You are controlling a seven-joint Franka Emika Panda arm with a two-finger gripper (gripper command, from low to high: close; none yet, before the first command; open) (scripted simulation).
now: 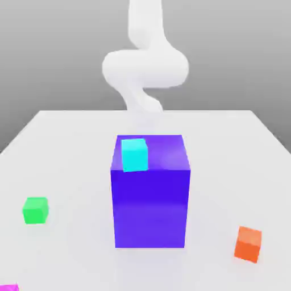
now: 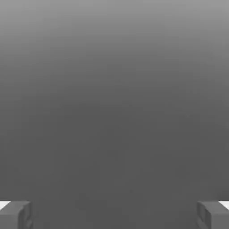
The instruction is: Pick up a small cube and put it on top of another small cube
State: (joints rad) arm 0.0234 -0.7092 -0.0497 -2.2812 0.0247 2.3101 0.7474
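A cyan cube (image 1: pixel 134 154) sits on top of a large blue-purple block (image 1: pixel 150 199) in the middle of the white desk (image 1: pixel 68 153). A green cube (image 1: pixel 35 210) lies toward the exterior view's left, an orange cube (image 1: pixel 248 243) toward its right. The gripper (image 2: pixel 114 214) is released, fingers (image 2: pixel 15 214) wide apart, grasping nothing.

Large purple block (image 1: pixel 150 204) is sitting mid-desk (image 1: pixel 68 148), nearer the front edge. Small cyan cube (image 1: pixel 134 154) is resting on top of the block, toward the exterior view's left side of its top face. Small green cube (image 1: pixel 35 210) is lying on the desk well off to the exterior view's left of the block. Small orange cube (image 1: pixel 248 243) is sitting front-right, also well apart from it. White robot arm (image 1: pixel 145 65) is standing behind the block, rising past the desk's far edge.
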